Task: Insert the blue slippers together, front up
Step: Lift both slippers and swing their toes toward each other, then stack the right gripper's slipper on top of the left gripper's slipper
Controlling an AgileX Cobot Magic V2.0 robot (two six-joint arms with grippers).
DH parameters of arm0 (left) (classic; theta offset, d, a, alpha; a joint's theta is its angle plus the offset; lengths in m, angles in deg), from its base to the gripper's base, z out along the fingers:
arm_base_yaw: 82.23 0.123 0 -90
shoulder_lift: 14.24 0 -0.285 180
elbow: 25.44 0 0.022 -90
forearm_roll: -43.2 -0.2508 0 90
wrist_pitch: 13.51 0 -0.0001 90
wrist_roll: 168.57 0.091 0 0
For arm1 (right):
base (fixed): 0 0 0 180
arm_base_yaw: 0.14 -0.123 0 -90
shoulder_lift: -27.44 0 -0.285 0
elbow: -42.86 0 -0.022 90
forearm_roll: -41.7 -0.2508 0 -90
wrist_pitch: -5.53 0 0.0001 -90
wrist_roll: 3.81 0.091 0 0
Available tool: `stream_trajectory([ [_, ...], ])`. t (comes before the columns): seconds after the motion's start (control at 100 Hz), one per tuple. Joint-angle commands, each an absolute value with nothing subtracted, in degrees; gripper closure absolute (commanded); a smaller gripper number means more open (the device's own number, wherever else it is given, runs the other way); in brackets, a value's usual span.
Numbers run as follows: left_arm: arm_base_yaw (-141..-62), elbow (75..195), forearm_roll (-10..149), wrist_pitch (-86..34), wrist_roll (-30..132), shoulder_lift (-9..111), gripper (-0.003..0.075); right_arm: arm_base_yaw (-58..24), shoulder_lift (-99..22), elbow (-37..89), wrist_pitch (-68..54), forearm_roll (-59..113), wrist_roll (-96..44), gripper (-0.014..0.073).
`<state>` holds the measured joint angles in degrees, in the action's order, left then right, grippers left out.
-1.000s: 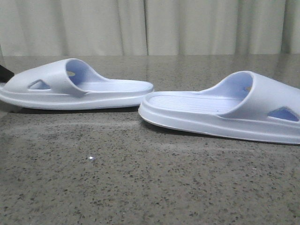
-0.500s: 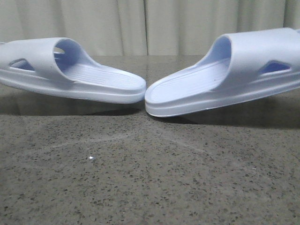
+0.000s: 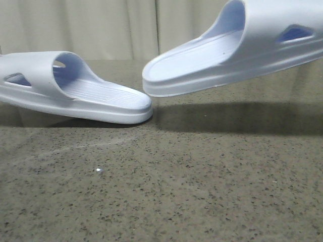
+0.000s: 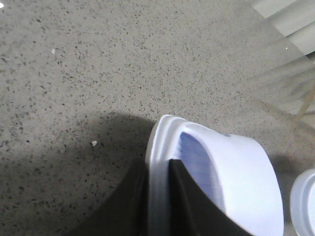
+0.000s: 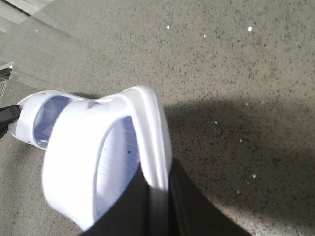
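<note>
The left slipper (image 4: 231,172) is clamped at its toe end by the left pincer (image 4: 157,206), the right slipper (image 5: 98,157) likewise by the right pincer (image 5: 157,211), both held above the counter (image 3: 166,191).

Speckled stone table (image 3: 166,191); left slipper (image 3: 75,91) possibly touching it.

Left slipper (image 3: 75,88) low over table (image 3: 161,191), right slipper (image 3: 237,48) raised beside it
</note>
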<state>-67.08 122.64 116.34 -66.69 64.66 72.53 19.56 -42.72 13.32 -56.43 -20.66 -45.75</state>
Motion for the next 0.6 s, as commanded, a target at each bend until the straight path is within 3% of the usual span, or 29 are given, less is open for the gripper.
stream_trajectory([
  [0.0,-66.99,124.03,120.66,-70.2,63.96,70.68,0.0705,19.88,-42.16,15.48,-56.56,-24.89,-45.81,0.0693],
  [0.59,-66.99,124.03,130.72,-84.45,63.46,70.68,0.0705,16.52,-55.14,15.48,-59.21,-36.01,-54.39,0.0693],
])
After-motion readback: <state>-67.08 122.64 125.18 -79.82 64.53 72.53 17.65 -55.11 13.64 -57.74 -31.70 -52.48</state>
